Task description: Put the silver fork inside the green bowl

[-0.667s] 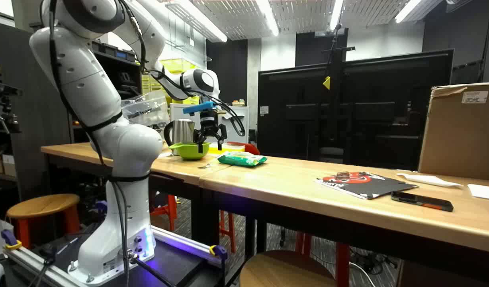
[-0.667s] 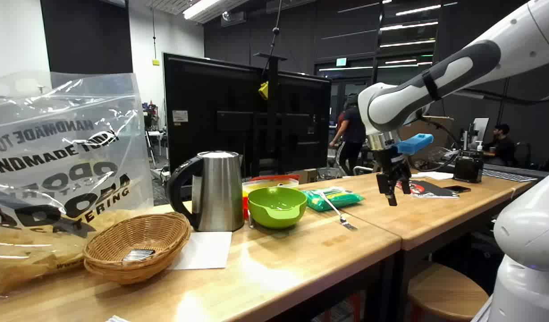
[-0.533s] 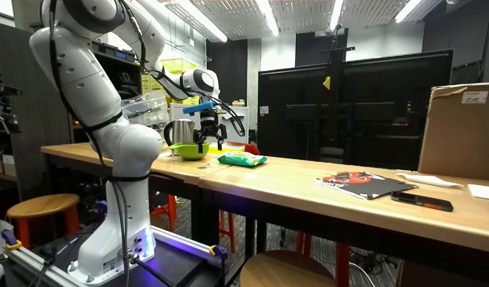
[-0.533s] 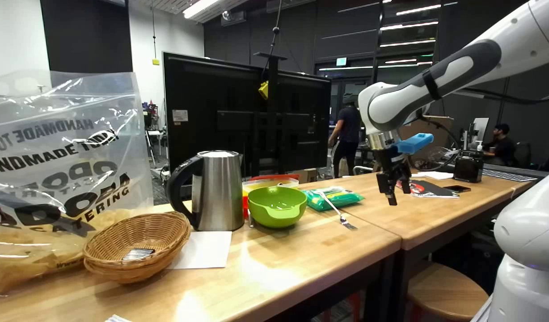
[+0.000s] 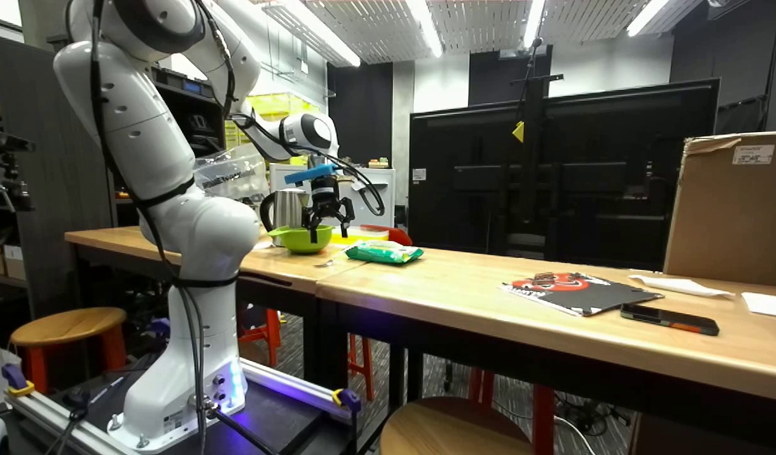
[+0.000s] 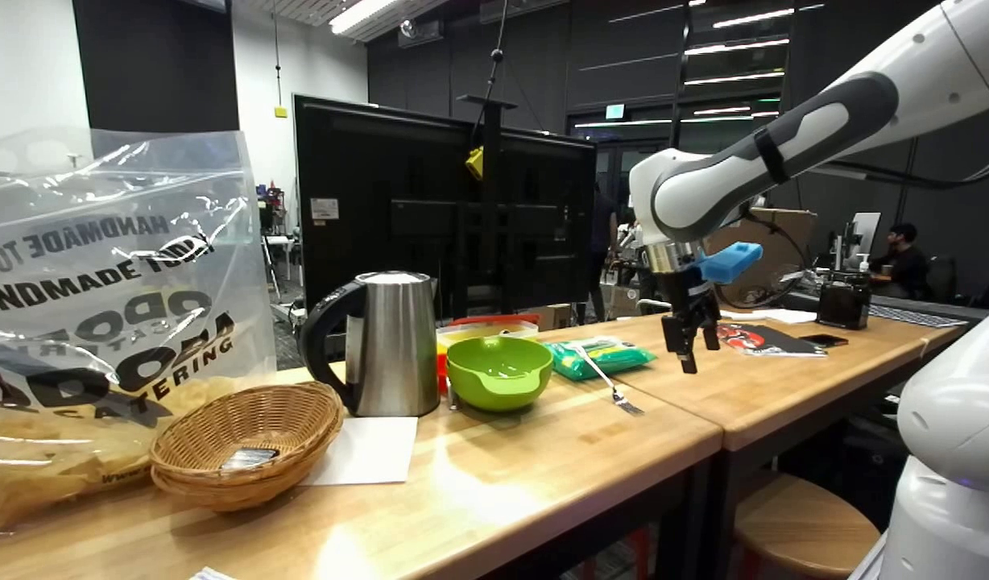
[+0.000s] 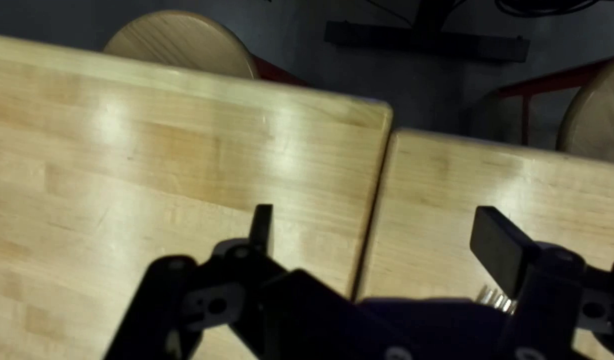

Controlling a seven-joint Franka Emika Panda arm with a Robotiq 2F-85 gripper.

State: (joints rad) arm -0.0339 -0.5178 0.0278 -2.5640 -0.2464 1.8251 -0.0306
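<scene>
The silver fork (image 6: 622, 398) lies on the wooden table, its tines towards the near edge and its handle resting against a green packet. To the left of it in an exterior view sits the lime-green bowl (image 6: 498, 379), upright, with nothing seen inside. My gripper (image 6: 700, 356) hangs open above the table, to the right of the fork there and higher than it. In the wrist view the gripper (image 7: 374, 220) has its fingers wide apart with bare wood between them. Only the fork's tines (image 7: 494, 299) show there, beside the right finger; the gripper body hides the rest.
A green packet (image 6: 599, 358) lies beside the bowl. Behind and left are a steel kettle (image 6: 398, 346) and a wicker basket (image 6: 245, 451). A folder (image 5: 577, 291) and phone (image 5: 669, 318) lie farther along. A seam (image 7: 374, 210) parts the two tabletops.
The arm and its open gripper have shifted a little leftward in both exterior views, nearer the fork and bowl. Fork, bowl and packet stay where they were. A person in the background walked.
</scene>
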